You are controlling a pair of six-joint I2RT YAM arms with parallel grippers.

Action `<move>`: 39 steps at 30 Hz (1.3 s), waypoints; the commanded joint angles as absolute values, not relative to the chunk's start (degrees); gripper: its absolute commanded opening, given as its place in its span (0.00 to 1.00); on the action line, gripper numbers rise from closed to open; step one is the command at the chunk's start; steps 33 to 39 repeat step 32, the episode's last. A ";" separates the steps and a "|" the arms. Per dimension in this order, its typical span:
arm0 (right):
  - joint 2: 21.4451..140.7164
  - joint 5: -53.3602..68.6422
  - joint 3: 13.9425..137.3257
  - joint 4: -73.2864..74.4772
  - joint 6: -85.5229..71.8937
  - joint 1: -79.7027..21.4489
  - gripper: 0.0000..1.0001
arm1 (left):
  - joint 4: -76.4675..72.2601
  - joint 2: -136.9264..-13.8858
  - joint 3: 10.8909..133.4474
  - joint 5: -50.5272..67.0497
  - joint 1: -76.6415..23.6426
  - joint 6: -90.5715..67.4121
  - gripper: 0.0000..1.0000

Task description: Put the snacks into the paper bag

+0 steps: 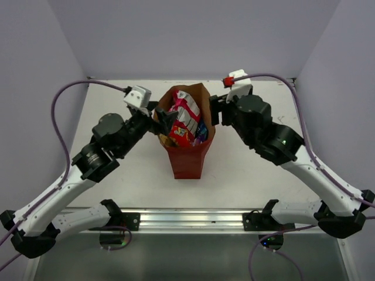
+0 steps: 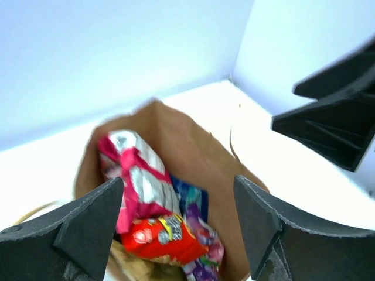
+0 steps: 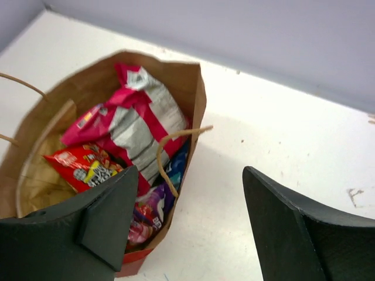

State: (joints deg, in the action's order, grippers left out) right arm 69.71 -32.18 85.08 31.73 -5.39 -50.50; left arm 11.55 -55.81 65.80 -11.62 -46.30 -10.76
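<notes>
The paper bag (image 1: 188, 159) stands upright mid-table, red-brown outside, kraft brown inside. Inside it are the pink-and-silver packet (image 1: 186, 111), the red packet (image 1: 179, 136) and, by the right wall, the blue and purple packets (image 1: 201, 133). My left gripper (image 1: 166, 120) is open and empty at the bag's left rim. My right gripper (image 1: 212, 111) is open and empty at its right rim. The left wrist view shows the pink-and-silver (image 2: 137, 175), red (image 2: 161, 237), blue (image 2: 190, 199) and purple (image 2: 205, 257) packets, with a tan packet (image 2: 126, 260) underneath. The right wrist view shows the bag (image 3: 88, 88) and its string handle (image 3: 167, 152).
The white table (image 1: 263, 175) is walled by pale panels at the back and sides. The right arm's black gripper (image 2: 334, 117) shows at the upper right of the left wrist view. A metal rail (image 1: 193, 219) runs along the near edge.
</notes>
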 commanded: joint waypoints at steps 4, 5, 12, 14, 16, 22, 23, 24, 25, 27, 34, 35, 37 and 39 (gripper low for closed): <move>63.82 -39.19 87.81 33.75 -3.51 -50.45 0.79 | 8.44 -47.30 66.98 -25.54 -46.49 -8.44 0.80; 63.29 -41.20 87.45 34.36 -3.86 -50.54 0.79 | 8.79 -45.72 66.19 -28.10 -46.58 -8.00 0.80; 58.89 -55.33 82.01 35.51 -7.20 -50.36 0.91 | 14.85 -41.23 60.66 -55.97 -46.41 -15.64 0.84; 57.05 -59.48 80.95 35.68 -7.12 -50.36 0.99 | 15.38 -39.56 59.94 -60.10 -46.41 -16.17 0.89; 55.82 -66.60 79.90 34.98 -5.81 -50.36 0.99 | 16.87 -39.03 59.94 -64.57 -46.49 -16.70 0.94; 51.68 -79.80 75.15 29.37 2.97 -50.36 0.99 | 18.90 -37.18 60.65 -67.94 -46.41 -15.47 0.97; 51.16 -79.63 74.71 29.62 2.55 -50.36 0.99 | 18.03 -36.92 60.47 -67.85 -46.41 -14.86 0.97; 50.28 -78.76 74.01 29.71 2.55 -50.45 0.99 | 18.10 -37.00 60.47 -67.76 -46.41 -14.24 0.97; 49.93 -77.97 73.74 29.71 2.37 -50.36 0.99 | 18.11 -37.00 60.47 -67.76 -46.32 -14.06 0.98; 49.40 -76.47 73.39 29.97 1.50 -50.36 0.99 | 18.02 -37.35 60.56 -67.15 -46.41 -13.89 0.98; 50.89 -75.76 76.11 34.10 -2.55 -50.36 0.99 | 17.84 -38.40 60.56 -67.15 -46.32 -13.54 0.98; 50.89 -75.76 76.11 34.10 -2.55 -50.36 0.99 | 17.84 -38.40 60.56 -67.15 -46.32 -13.54 0.98; 50.89 -75.76 76.11 34.10 -2.55 -50.36 0.99 | 17.84 -38.40 60.56 -67.15 -46.32 -13.54 0.98; 50.89 -75.76 76.11 34.10 -2.55 -50.36 0.99 | 17.84 -38.40 60.56 -67.15 -46.32 -13.54 0.98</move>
